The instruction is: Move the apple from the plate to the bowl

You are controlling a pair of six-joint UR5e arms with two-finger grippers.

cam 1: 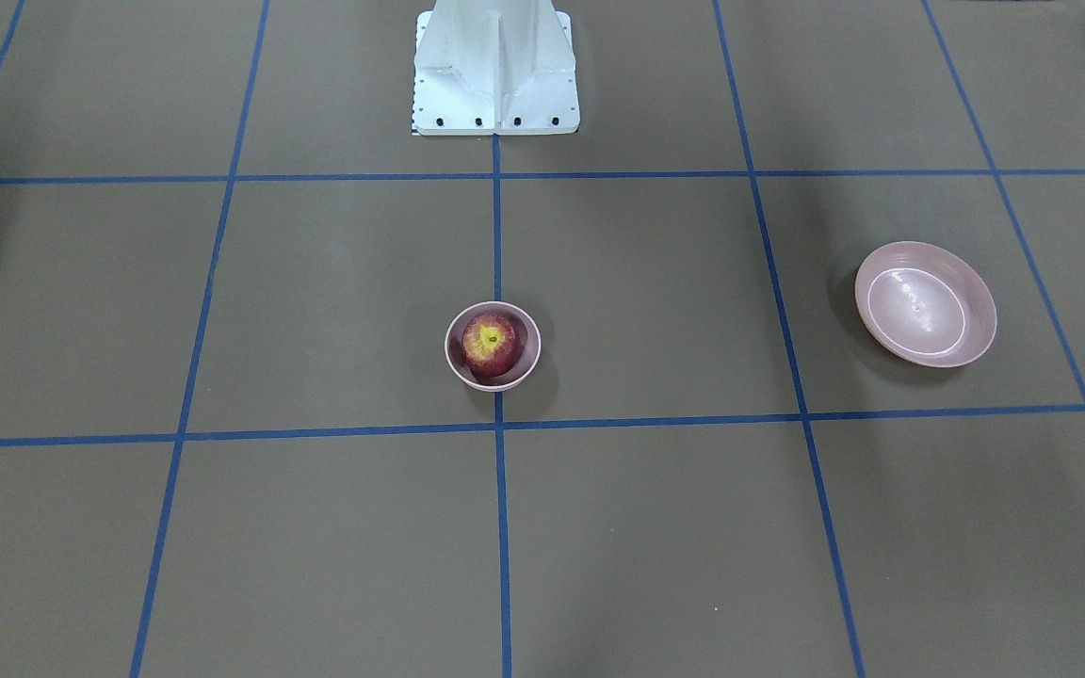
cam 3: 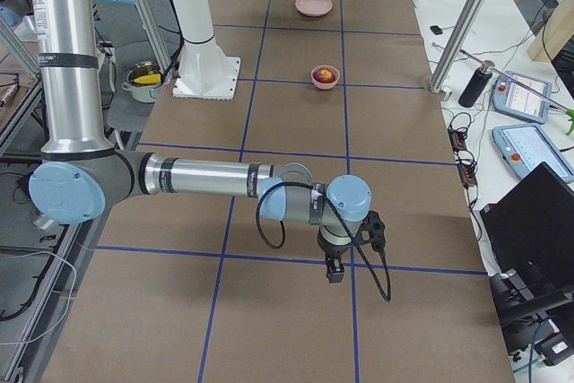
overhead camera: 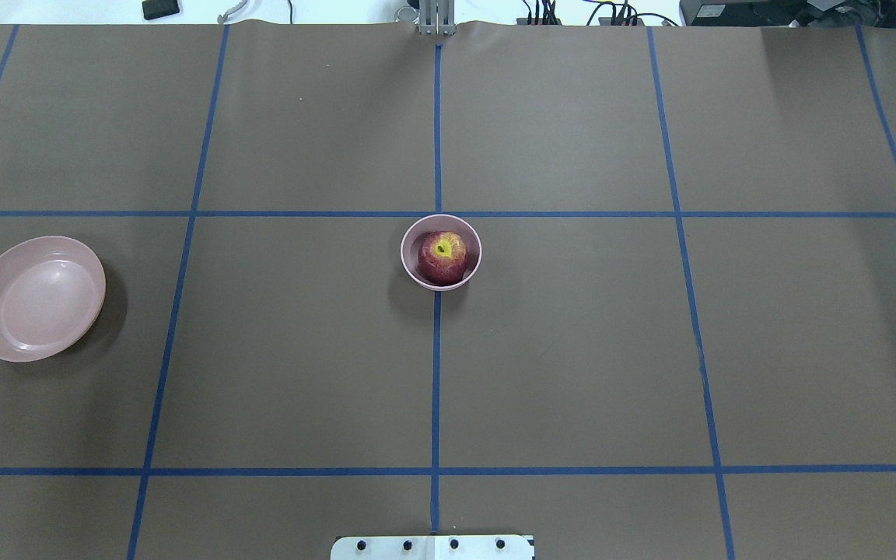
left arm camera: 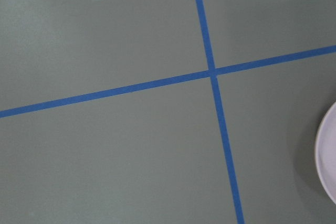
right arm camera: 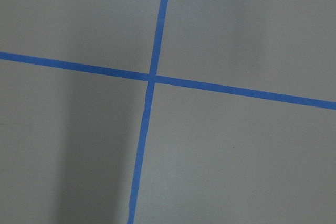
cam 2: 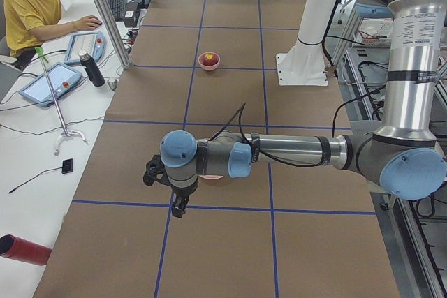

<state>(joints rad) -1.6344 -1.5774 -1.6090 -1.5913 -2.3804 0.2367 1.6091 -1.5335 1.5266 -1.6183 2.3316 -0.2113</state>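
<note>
Left gripper [cam 2: 180,207] hangs near the plate [left arm camera: 328,156], right gripper [cam 3: 334,269] over the table [cam 3: 296,320]. The apple [cam 1: 491,345] sits in the bowl [cam 1: 528,350], well apart from both. Both are open.

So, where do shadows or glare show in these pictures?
Front-facing view: small glare spots on the wide shallow pale pink plate. Overhead view: the plate casts a soft shadow to its right. Right wrist view: a broad dark shadow band at lower left.
</note>
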